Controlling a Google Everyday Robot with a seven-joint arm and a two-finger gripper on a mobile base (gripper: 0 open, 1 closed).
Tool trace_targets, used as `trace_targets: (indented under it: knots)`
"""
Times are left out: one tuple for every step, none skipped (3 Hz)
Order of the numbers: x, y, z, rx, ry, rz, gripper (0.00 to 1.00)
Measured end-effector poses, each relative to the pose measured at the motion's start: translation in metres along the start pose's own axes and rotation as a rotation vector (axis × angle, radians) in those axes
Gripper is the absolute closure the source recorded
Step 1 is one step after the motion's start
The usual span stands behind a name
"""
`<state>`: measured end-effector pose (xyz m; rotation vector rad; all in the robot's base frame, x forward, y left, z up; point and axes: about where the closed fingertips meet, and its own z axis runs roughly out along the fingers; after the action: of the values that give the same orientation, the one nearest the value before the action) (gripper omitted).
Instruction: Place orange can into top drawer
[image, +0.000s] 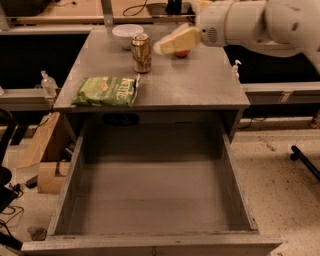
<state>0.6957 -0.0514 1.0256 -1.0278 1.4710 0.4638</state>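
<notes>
We see the gripper (163, 46) just right of the orange can (141, 52), covering most of an apple (182, 53). The can hides part of the bowl (125, 33) behind it. Farther right, the arm (260, 22) leaves the frame; the top drawer (150, 245), nearer than the can, has its front panel cut off.
</notes>
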Motion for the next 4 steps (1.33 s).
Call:
trace_targets:
  knots:
    - [0.019,-0.027,0.056,0.017,-0.007,0.084,0.0]
    - [0.041,-0.045,0.096,0.025,-0.014,0.172,0.0]
    - [0.062,-0.046,0.13,0.005,-0.022,0.241,0.0]
    - [0.082,-0.039,0.172,-0.028,-0.062,0.283,0.0]
